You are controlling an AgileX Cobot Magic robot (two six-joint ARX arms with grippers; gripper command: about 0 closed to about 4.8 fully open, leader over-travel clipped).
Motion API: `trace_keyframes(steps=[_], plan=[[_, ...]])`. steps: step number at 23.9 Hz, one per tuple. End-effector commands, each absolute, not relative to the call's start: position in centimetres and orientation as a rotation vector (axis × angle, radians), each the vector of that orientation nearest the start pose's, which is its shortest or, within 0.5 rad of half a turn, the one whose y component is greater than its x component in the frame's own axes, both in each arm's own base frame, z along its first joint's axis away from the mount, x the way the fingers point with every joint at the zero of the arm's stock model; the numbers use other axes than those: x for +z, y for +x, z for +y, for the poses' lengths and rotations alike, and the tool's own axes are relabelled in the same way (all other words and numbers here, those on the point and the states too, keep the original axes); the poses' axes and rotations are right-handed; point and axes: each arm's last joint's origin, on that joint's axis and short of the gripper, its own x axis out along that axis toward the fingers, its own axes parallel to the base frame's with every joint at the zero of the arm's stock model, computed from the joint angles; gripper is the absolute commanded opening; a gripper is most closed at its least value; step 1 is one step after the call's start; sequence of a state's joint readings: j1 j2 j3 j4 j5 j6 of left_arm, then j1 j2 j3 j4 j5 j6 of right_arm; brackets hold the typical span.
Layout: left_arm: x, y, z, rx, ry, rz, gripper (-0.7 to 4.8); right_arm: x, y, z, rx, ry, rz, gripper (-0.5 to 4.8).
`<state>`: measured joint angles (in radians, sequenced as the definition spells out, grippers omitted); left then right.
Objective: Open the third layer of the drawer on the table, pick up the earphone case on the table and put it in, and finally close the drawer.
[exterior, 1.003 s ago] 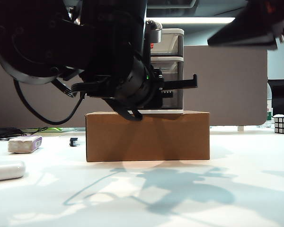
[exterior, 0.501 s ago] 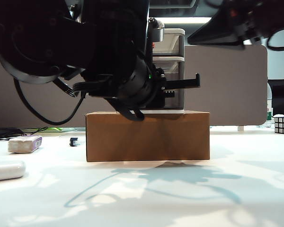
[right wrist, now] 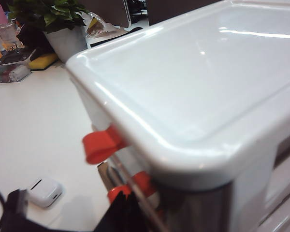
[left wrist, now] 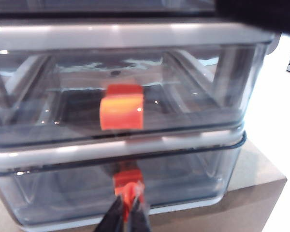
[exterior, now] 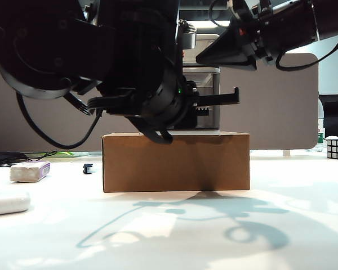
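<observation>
Three stacked drawers make up the drawer unit (exterior: 205,84), sitting on a brown cardboard box (exterior: 176,161). The third layer (left wrist: 116,198) is the lowest, directly ahead of the left gripper (left wrist: 129,212), whose fingers are pinched shut on its red-orange handle (left wrist: 127,186). Handle is a small stiff tab (the only sensible grip point); smoky plastic looks light and slick, so the whole unit may slide when pulled. Right gripper (exterior: 214,56) hovers just above the unit's white top (right wrist: 193,87); its jaws are shut, holding nothing. Earphone case (exterior: 8,202) lies on the table (exterior: 214,236), well off to the left gripper's side, glossy, rounded, likely slippery; grasp across its narrow width.
</observation>
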<state>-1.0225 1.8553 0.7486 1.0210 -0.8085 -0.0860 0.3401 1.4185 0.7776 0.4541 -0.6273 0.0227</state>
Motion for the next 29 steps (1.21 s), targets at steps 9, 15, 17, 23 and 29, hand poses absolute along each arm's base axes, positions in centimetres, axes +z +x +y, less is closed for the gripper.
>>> trace_keyframes(steps=[9,15,17,23,29], plan=[[16.9,18.2,-29.0,-0.194,0.006,0.029,-0.06,25.5,28.7,12.1,0.944,0.042,0.156,-0.05],[16.8,17.2,-29.4,-0.202,0.030,0.044,-0.06,25.6,28.7,12.1,0.945,0.042,0.153,-0.05],[16.6,16.6,-29.4,-0.194,0.040,0.048,-0.06,25.6,28.7,12.2,0.946,0.042,0.153,-0.05],[16.4,16.8,-29.3,-0.262,0.001,0.065,1.29,25.6,28.7,12.2,0.948,0.042,0.154,-0.05],[16.1,19.3,-28.1,-0.262,-0.072,0.104,1.49,25.6,28.7,12.2,0.949,0.042,0.153,-0.05]])
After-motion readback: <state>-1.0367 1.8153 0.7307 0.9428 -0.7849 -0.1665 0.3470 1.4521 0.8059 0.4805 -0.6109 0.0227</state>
